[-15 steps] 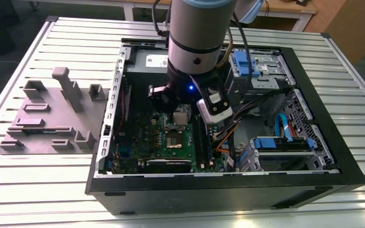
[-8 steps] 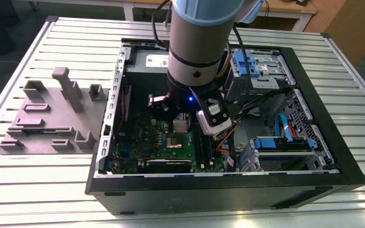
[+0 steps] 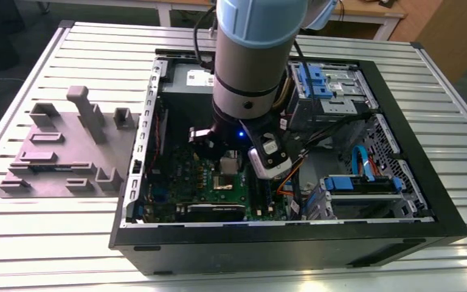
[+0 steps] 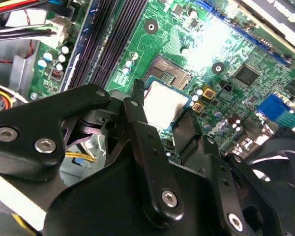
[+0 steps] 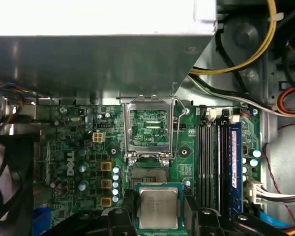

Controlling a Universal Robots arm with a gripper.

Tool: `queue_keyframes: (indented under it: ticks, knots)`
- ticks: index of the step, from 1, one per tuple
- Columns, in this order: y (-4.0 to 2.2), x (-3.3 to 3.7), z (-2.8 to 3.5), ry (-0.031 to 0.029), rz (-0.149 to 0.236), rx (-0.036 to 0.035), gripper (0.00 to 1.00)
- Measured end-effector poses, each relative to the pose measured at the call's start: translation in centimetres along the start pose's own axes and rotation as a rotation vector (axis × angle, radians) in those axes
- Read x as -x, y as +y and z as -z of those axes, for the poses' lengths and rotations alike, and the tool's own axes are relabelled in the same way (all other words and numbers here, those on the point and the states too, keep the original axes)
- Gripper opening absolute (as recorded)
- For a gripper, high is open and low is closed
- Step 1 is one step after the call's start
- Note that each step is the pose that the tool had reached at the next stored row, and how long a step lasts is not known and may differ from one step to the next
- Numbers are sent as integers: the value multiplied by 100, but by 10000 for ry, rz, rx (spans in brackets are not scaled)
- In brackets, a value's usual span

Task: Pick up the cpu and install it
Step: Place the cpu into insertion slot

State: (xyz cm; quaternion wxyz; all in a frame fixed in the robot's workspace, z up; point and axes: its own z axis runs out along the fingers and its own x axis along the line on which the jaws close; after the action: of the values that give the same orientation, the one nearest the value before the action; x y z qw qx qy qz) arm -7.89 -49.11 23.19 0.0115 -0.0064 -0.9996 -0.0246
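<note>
My gripper [image 5: 159, 210] is shut on the cpu [image 5: 159, 206], a small square chip with a pale silver top and a green rim. One black finger [image 5: 128, 202] presses on each side of it. The chip hangs level just above the green motherboard [image 5: 69, 147], close beside the dark socket [image 5: 147, 176]. The socket's metal frame [image 5: 150, 129] is swung up and open. In the second wrist view the cpu [image 4: 163, 102] sits between the fingers [image 4: 137, 115], next to the socket [image 4: 169, 71]. In the exterior view the gripper [image 3: 230, 165] reaches down into the open computer case [image 3: 396, 201].
A grey power supply box [image 5: 98, 49] overhangs the board beyond the socket. Memory slots [image 5: 219, 162] and bundled cables [image 5: 246, 54] lie beside it. Grey drive bays [image 3: 327, 82] with blue latches stand at the case's right side. A grey parts fixture [image 3: 63, 152] stands on the slatted table at the exterior view's left.
</note>
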Motion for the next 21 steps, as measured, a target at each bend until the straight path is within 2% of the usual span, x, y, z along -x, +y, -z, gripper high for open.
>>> queue_keyframes:
  ticks: [6,10,18,21]
  knots:
    - [-12,1,-104,0,12,-2,47]
    - [-20,2,-143,-38,21,1,47]
    - [-28,-65,-290,-35,95,-2,47]
    - [-31,-69,-343,-35,100,-1,47]
